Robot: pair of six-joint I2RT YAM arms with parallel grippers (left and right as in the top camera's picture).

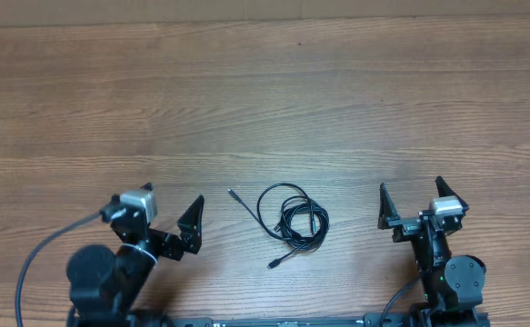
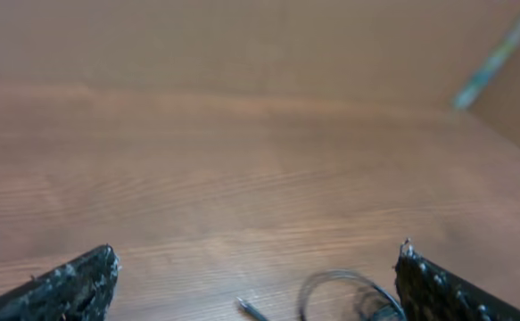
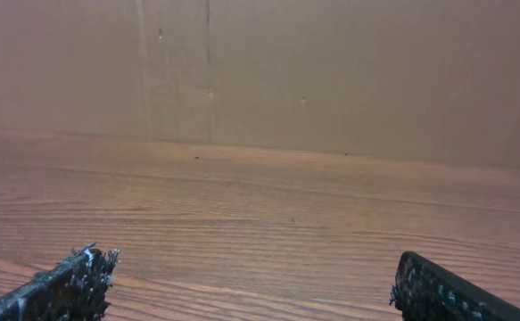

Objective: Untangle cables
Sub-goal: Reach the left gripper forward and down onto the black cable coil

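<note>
The cables (image 1: pixel 303 223) lie as a small bundle of thin black loops on the wooden table (image 1: pixel 265 91), near its front edge and between my two arms. One plug end (image 1: pixel 233 193) points up and left, another (image 1: pixel 273 263) trails toward the front. My left gripper (image 1: pixel 175 193) stands open just left of the bundle, touching nothing. In the left wrist view the cables (image 2: pixel 335 273) show blurred at the bottom, close to the right finger, with my left gripper (image 2: pixel 258 248) open. My right gripper (image 1: pixel 411 183) is open to the bundle's right. The right wrist view shows my right gripper (image 3: pixel 251 256) over bare wood, no cables.
A thick black wire (image 1: pixel 37 252) curves off the left arm's base (image 1: pixel 96 272). The right arm's base (image 1: pixel 455 277) sits at the front right. A brown cardboard wall (image 3: pixel 331 71) stands behind the table's far edge. A pale greenish strip (image 2: pixel 496 58) shows at the far right.
</note>
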